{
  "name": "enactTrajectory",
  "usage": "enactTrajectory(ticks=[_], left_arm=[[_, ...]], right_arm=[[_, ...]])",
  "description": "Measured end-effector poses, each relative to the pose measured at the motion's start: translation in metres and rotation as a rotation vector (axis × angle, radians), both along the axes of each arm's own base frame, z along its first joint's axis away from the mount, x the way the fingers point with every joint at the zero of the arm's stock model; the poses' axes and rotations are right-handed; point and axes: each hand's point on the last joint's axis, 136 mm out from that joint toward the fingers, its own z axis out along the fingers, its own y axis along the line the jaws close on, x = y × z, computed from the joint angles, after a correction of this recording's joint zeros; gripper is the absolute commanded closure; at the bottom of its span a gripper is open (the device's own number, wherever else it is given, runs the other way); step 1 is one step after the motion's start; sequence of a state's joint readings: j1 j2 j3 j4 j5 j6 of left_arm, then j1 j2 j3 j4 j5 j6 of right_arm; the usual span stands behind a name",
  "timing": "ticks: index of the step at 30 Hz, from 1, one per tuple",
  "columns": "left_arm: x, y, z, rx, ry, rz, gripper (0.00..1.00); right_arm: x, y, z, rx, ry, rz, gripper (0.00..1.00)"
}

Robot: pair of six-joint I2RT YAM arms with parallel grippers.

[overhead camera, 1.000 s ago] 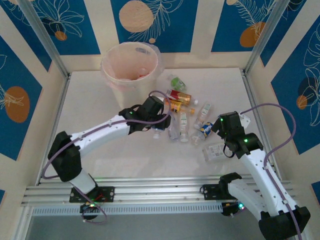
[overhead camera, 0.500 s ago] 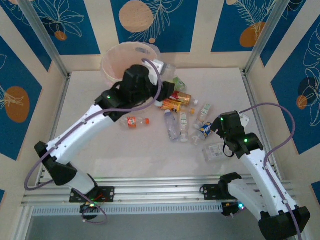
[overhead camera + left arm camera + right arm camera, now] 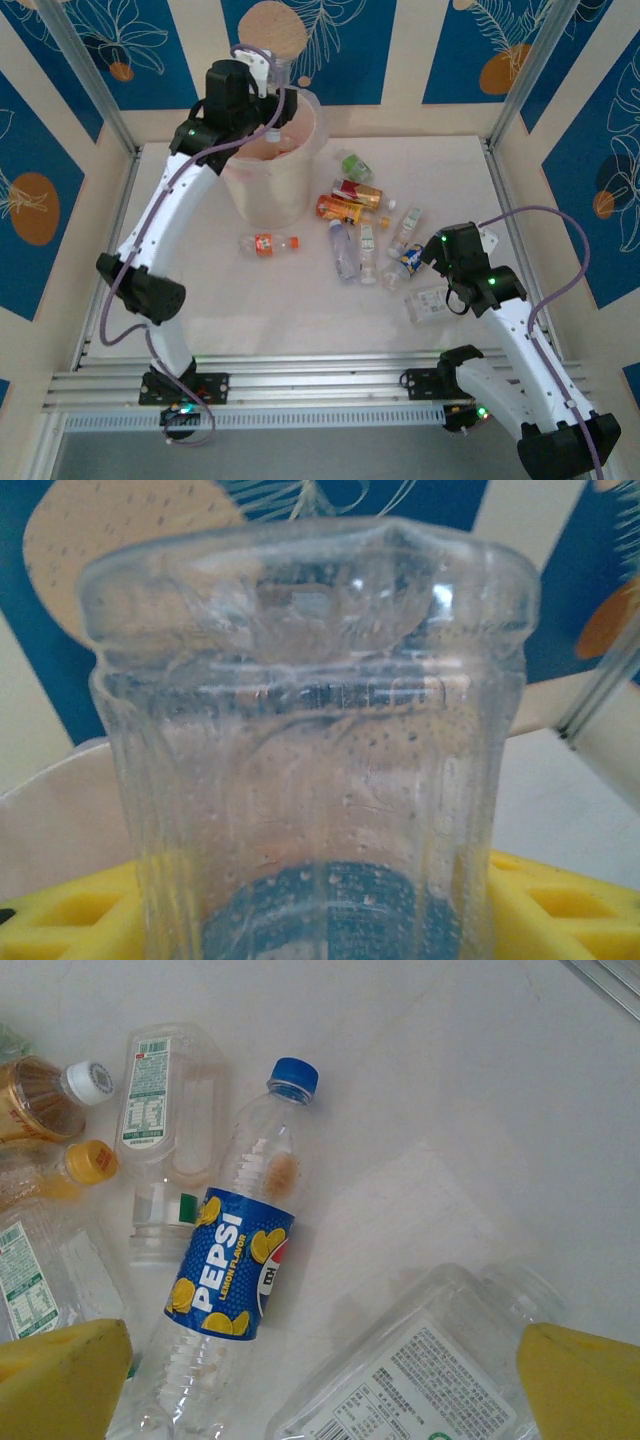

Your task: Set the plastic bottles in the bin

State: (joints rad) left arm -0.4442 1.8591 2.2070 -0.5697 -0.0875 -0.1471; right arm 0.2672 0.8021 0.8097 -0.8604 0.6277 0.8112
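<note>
The left arm is stretched far forward and raised high. Its elbow is bent over the white bench [image 3: 200, 310], and its wrist is carried above the far rim of the large round pale pink translucent plastic bin [image 3: 268, 190]. The left tool [image 3: 262, 72] is pinched on a clear ribbed plastic bottle [image 3: 310, 730], which is gripped between the yellow fingers [image 3: 60, 920]. A blue label is seen low on this bottle.

The right arm is folded low at the right side of the bench, with its wrist bent downward. The right tool [image 3: 320, 1380] is spread wide. It hangs above a clear plastic bottle with a blue Pepsi label and blue cap [image 3: 240, 1250] and a flattened clear bottle with a white printed label [image 3: 420, 1370].

Other bottles are left lying on the bench to the right of the bin. A mixed cluster of clear and orange bottles [image 3: 360, 215] is gathered near the middle. A small clear bottle with an orange label [image 3: 268, 243] lies alone just in front of the bin. A green crushed bottle [image 3: 352, 165] lies near the bin's right side.
</note>
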Motion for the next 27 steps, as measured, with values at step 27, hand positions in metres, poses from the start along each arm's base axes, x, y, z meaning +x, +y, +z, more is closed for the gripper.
enactTrajectory(ticks=[27], left_arm=[[0.082, 0.043, -0.164, 0.190, 0.343, 0.023, 0.35]], right_arm=[[-0.002, 0.000, -0.001, 0.001, 0.006, 0.003, 0.01]])
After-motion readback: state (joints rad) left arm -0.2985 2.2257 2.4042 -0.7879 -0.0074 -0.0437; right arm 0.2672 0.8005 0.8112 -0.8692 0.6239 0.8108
